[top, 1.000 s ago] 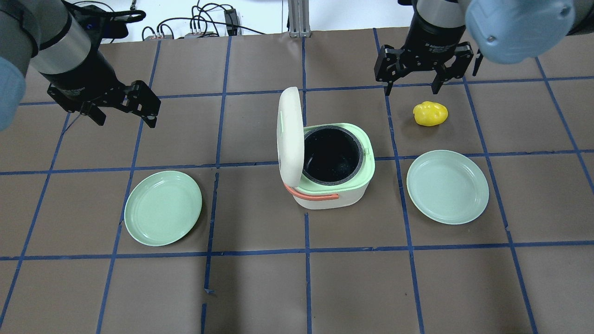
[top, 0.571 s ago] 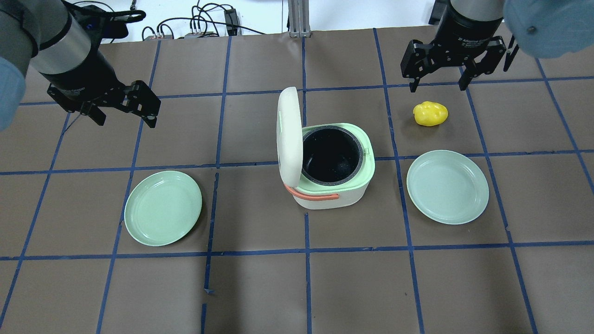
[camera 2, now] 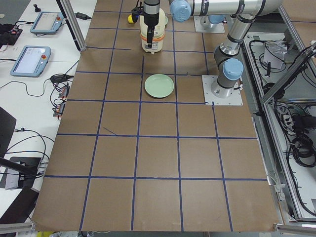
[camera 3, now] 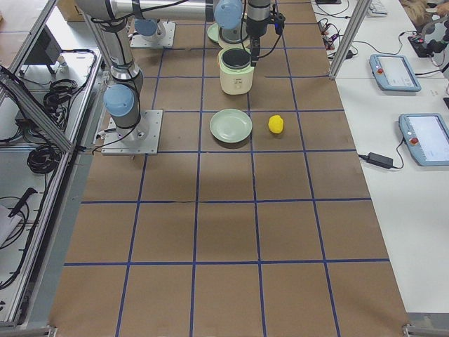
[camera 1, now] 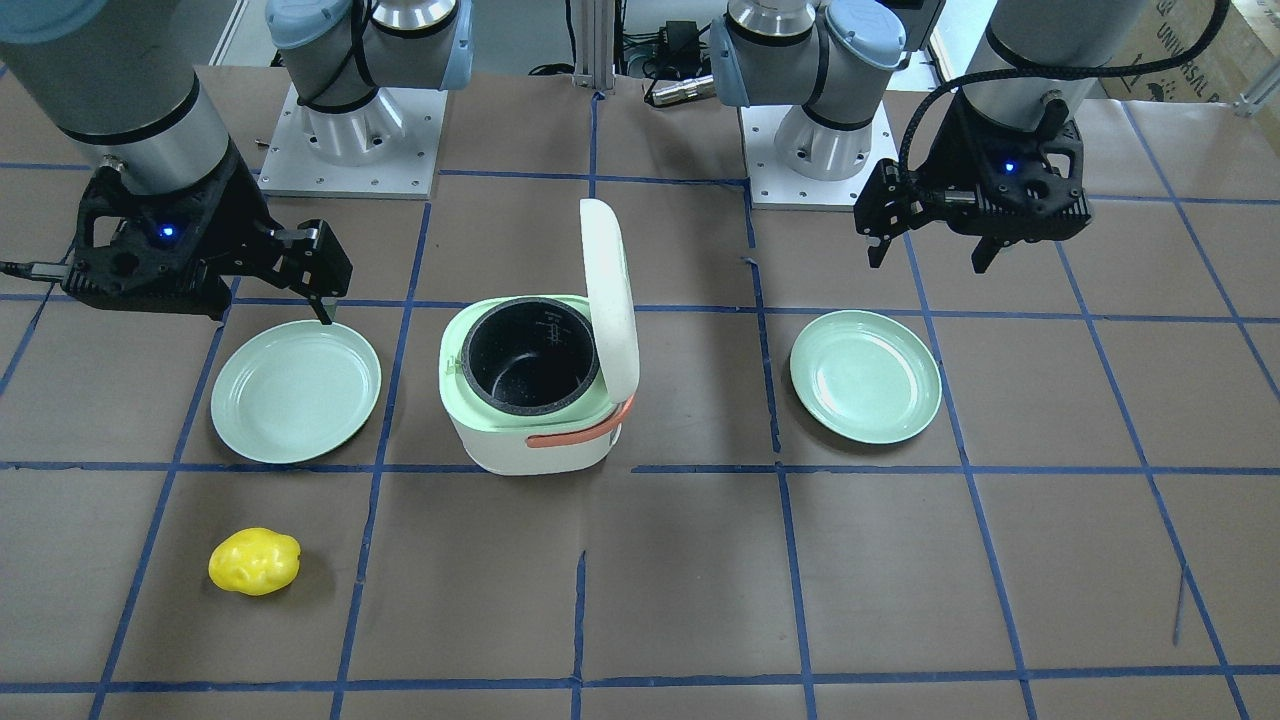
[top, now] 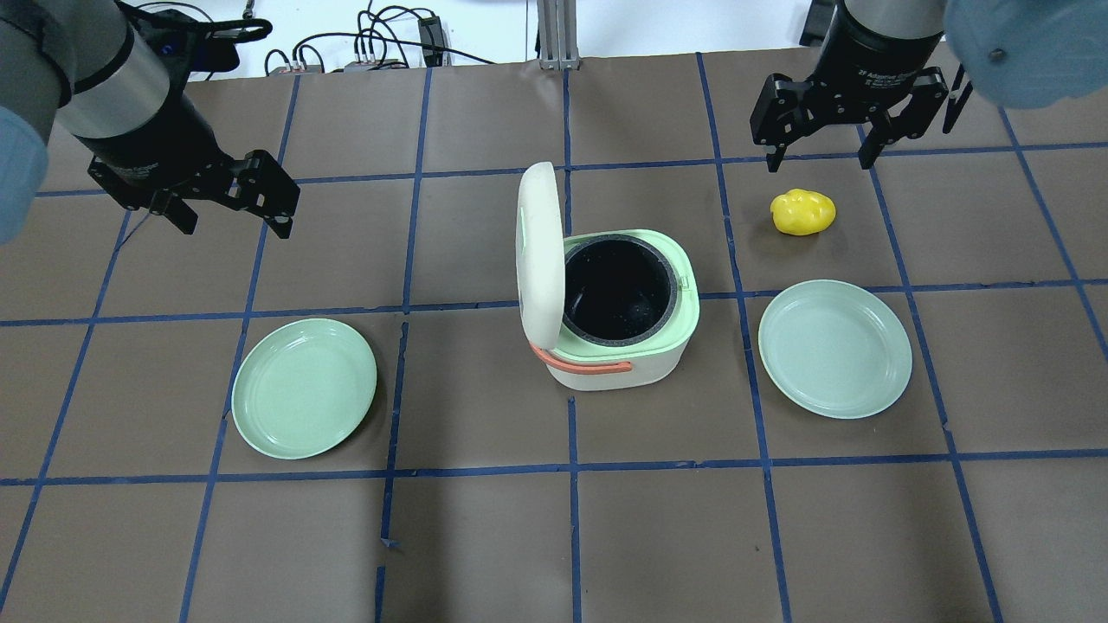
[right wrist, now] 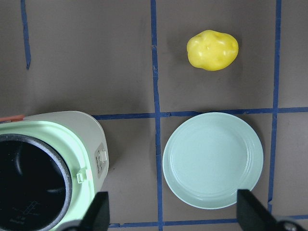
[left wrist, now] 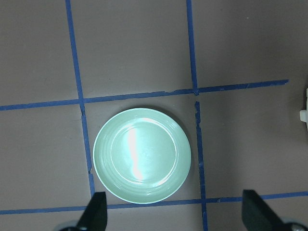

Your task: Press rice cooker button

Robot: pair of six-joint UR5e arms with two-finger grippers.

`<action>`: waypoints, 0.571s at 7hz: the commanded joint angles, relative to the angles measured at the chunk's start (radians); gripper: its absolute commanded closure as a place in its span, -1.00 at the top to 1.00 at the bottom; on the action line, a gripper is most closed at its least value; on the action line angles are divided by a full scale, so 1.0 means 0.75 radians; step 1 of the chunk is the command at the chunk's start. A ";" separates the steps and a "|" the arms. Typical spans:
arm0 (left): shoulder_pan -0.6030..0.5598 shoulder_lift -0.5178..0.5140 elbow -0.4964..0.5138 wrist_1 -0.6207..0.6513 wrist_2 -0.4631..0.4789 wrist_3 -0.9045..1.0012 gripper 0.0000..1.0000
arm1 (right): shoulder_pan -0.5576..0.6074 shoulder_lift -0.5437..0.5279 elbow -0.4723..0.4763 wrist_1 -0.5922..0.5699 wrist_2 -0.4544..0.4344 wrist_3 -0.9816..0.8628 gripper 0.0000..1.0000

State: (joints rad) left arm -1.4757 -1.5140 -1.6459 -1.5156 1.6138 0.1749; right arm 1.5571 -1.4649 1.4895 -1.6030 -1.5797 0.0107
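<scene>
Rice cooker (top: pixel 666 359) sits mid-table, lid (top: pixel 538 251) up, small latch tab (top: pixel 686 281) on the side twd the right gripper (top: pixel 818 162), which hangs nearer, past the yellow lump (top: pixel 803 212), jaws spread, empty; left gripper (top: pixel 234 227) farther, also spread & empty.

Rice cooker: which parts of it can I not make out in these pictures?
- Button: not identifiable in any view. In the overhead view the rice cooker has its open lid edge-on.
- Right wrist view: the left and bottom edges cut the cooker off, and its side label is too small to read.
- Exterior left view: the cooker is far away and too small for detail.
</scene>
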 commanded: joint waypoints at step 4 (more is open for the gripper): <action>0.000 0.000 0.000 0.000 0.000 0.000 1.00 | 0.004 0.000 -0.006 -0.014 0.012 0.002 0.40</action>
State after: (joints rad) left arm -1.4757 -1.5140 -1.6460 -1.5156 1.6138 0.1749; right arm 1.5576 -1.4650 1.4885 -1.6054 -1.5757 0.0121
